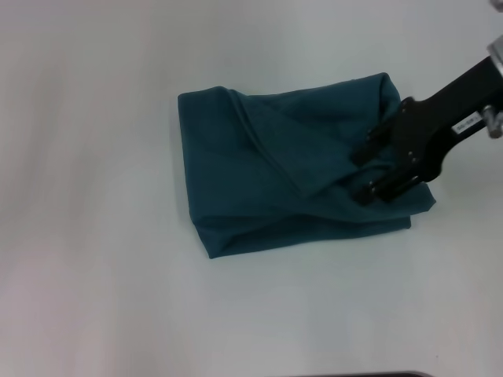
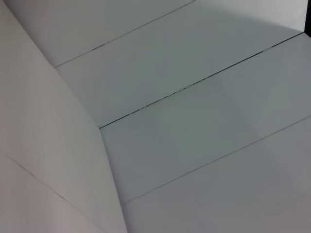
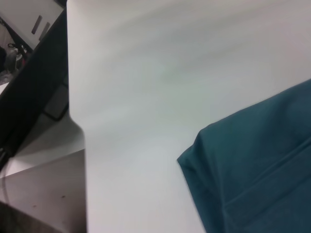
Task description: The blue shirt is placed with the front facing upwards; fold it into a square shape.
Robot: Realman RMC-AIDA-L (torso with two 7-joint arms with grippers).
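The white worktop (image 1: pixel 94 298) spreads out plain and matte on every side of the blue shirt (image 1: pixel 275 181), with nothing else lying on it in the head view. In the right wrist view the worktop's edge drops away to a dark panel (image 3: pixel 34 92) and a lower grey surface (image 3: pixel 43 189), with some blurred clutter beyond that I cannot make out. The left wrist view shows only pale flat panels (image 2: pixel 194 121) meeting at thin dark seams; the left gripper itself is nowhere to be seen. The shirt sits near the middle of the worktop, a little to the right, gathered into a rough, thick rectangle of soft teal cotton. Its edges are uneven, and a diagonal fold runs across the top layer with a hem ridge along it. No lettering shows on the upper face. The right gripper (image 1: pixel 363 169), black and angular, reaches in from the right side and hovers over the shirt's right end, covering part of that edge. Its two fingertips (image 1: pixel 360 151) stand apart, held above the cloth and clamping nothing between them.
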